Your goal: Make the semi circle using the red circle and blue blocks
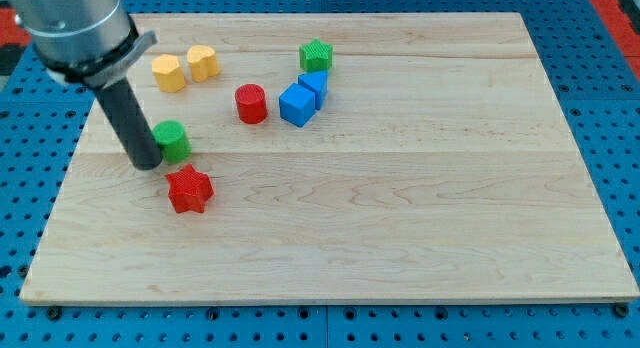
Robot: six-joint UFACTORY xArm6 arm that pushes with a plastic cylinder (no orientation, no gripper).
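The red circle block (250, 103) stands near the board's upper middle. Two blue blocks sit just to its right: a blue cube (296, 105) and a second blue block (314, 85) touching it behind. My tip (147, 164) rests on the board at the view's left, touching the left side of a green round block (172, 139). It is well to the left of the red circle and the blue blocks.
A red star block (190, 189) lies just below and right of my tip. Two yellow blocks (168, 73) (202, 62) sit at the upper left. A green star block (316, 55) is above the blue blocks. The wooden board (400, 238) lies on a blue pegboard.
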